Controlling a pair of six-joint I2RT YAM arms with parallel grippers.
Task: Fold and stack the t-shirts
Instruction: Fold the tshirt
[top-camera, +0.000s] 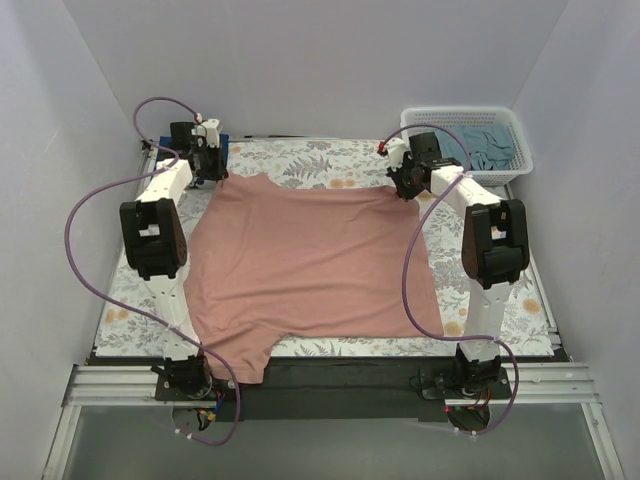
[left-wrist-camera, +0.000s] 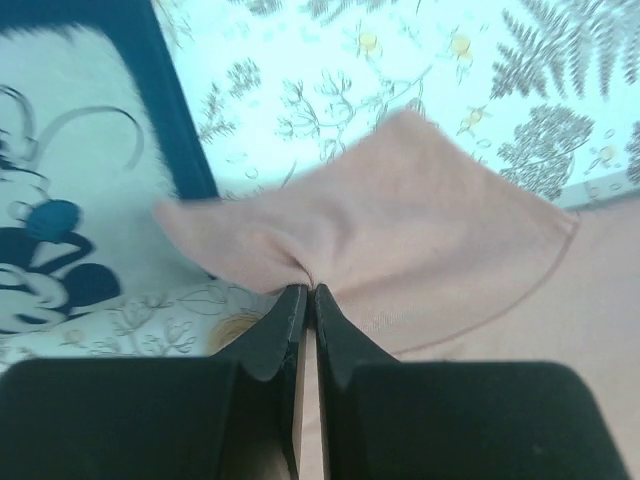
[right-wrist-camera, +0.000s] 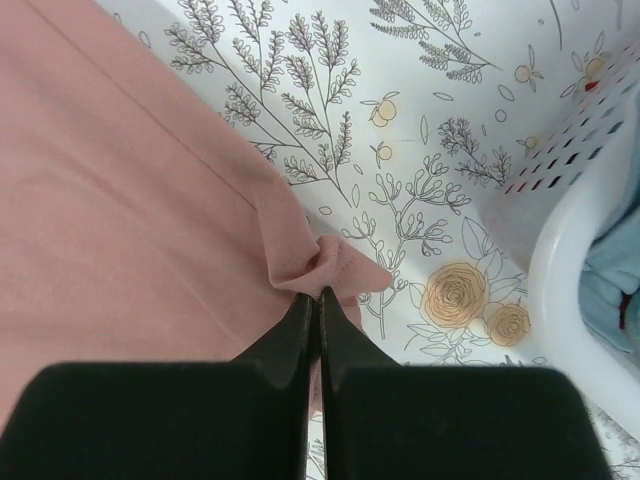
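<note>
We note left gripper and right gripper clamped on the pink t-shirt far corners; shallow pinches may slip under uneven pull.

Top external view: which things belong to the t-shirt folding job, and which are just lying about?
Job: pink t-shirt, pinched at its far corners by left gripper and right gripper; grey-teal shirt in the white basket; navy shirt by the left gripper.
Lying about: white basket; floral table cloth.
</note>
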